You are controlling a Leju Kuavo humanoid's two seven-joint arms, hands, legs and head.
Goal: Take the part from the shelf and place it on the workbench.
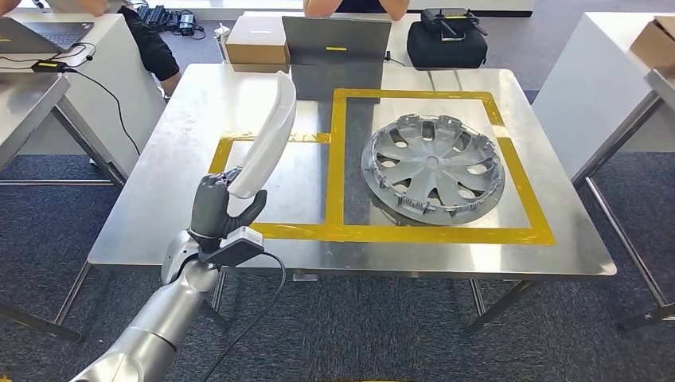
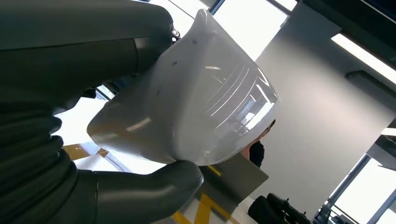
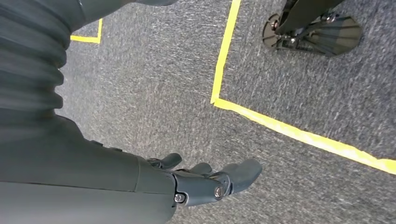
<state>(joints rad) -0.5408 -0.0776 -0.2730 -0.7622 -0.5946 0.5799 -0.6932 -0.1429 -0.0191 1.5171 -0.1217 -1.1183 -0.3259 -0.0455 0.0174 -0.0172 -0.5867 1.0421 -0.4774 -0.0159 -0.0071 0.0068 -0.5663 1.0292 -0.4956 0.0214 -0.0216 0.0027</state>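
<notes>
Left hand grips the white part upright above the tabletop, left of the hubcap; lower it flat inside the small yellow-taped box before releasing. Right hand hangs empty, fingers loosely apart.

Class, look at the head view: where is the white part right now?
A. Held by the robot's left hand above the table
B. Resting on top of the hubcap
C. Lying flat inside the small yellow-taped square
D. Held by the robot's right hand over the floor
A: the left hand grips the white part by its lower end, tilted up over the table, apart from the hubcap.
</notes>
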